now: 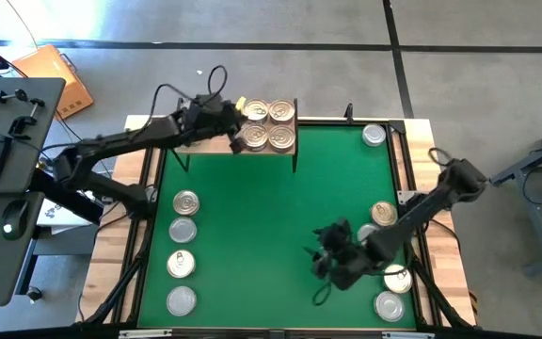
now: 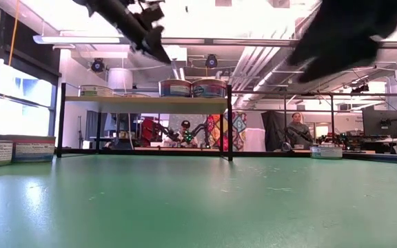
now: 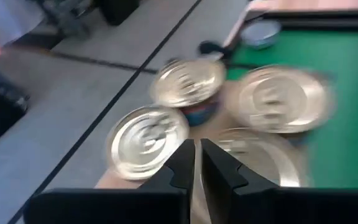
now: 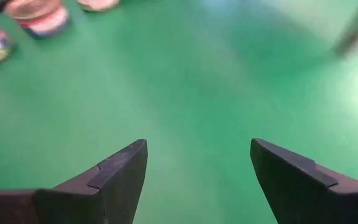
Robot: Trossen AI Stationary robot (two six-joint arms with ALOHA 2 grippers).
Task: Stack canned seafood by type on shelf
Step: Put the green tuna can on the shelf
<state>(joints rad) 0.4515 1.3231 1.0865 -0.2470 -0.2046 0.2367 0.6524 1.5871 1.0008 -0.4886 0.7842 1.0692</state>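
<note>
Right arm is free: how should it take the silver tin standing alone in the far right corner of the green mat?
Probably from straight above. The short round silver-lidded tin stands upright and apart from other cans, so the open right pincer can straddle its low side wall across the width. The black frame rail runs close beside it, so set the fingers parallel to that rail.

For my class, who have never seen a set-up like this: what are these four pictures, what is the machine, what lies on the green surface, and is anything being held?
The machine is two dark robot arms at a table with a green mat. One picture looks down from above, one looks level across the mat, and two come from cameras on the arms' wrists. The left gripper hangs over the small wooden shelf, its fingers shut on nothing. Several round tins sit on the shelf. The right gripper hovers over bare mat with fingers open, empty. More tins lie along the left edge and the right edge, and one by the far corner.
</note>
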